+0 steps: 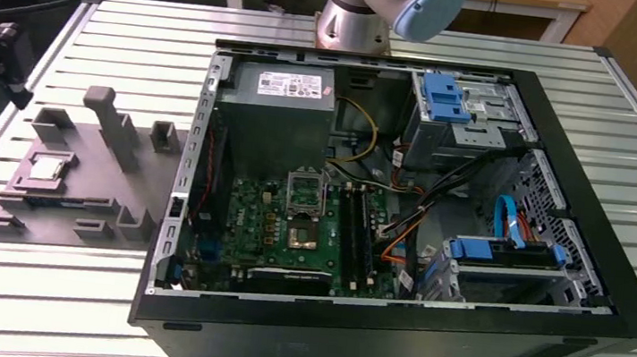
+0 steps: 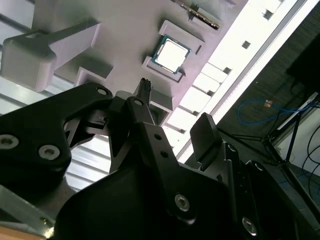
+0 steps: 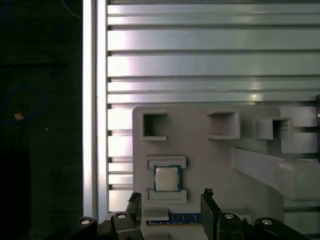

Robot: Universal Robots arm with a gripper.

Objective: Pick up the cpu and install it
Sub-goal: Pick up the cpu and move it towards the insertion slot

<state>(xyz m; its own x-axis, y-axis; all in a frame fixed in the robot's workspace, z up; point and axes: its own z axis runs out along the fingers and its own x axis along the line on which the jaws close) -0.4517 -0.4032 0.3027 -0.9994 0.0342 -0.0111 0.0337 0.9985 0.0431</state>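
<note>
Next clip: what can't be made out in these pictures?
The arm is cut off by the exterior view's top edge.
The socket is too small in the exterior view to tell whether it is empty.
The gripper is open in the first wrist view, but its height above the cpu cannot be judged.
The fixture is partly hidden by the gripper's body in the second wrist view.

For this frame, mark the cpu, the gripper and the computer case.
cpu (image 3: 167,179): first wrist view, middle of its shiny metal top.
gripper (image 3: 170,194): first wrist view, midway between its two open fingertips.
computer case (image 1: 396,345): exterior view, on its black outer side wall.
</note>
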